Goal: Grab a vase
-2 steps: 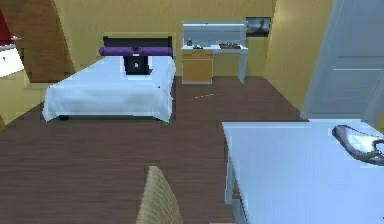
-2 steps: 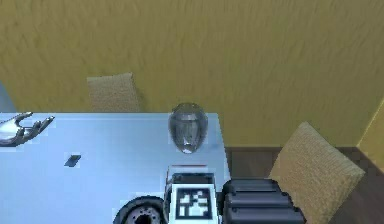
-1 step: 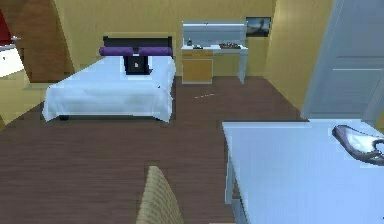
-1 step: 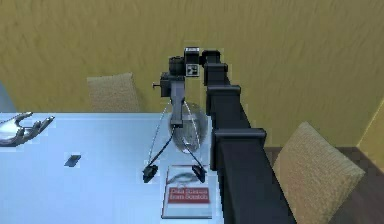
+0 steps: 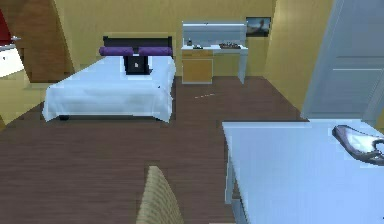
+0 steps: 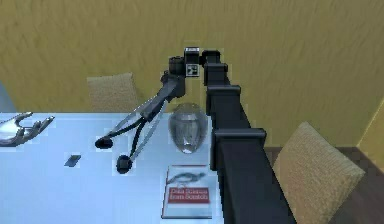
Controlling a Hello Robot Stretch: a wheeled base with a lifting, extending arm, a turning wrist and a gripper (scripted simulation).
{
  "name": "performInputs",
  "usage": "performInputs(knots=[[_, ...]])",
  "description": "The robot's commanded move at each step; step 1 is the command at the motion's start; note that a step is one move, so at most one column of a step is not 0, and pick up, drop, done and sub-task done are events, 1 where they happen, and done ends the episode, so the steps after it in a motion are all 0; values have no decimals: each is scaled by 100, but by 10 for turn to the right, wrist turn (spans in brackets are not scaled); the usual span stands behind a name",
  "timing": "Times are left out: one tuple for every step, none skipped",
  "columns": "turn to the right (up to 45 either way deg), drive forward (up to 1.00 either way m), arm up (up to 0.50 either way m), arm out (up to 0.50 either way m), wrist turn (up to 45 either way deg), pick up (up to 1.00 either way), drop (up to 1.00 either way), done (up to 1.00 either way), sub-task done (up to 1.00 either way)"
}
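Clear glass vase [image 6: 188, 130] upright on pale blue table [image 6: 60, 195], just beside dark arm [image 6: 235, 140], 1 book [image 6: 190, 188] near it, gripper [image 6: 112, 154] over bare tabletop left of vase, holding nothing, grip open

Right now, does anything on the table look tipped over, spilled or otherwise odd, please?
Nothing stands out. The glass vase stands upright on the table, the book lies flat near it, and no spill shows.

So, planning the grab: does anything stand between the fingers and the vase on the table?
Nothing visible does. The fingers lie left of the glass vase with bare table between; the book lies nearer the picture's bottom.
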Motion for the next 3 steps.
performInputs(knots=[[0, 0, 0, 0, 450, 0, 0, 0, 0], [0, 0, 0, 0, 450, 0, 0, 0, 0], [0, 0, 0, 0, 360, 0, 0, 0, 0]])
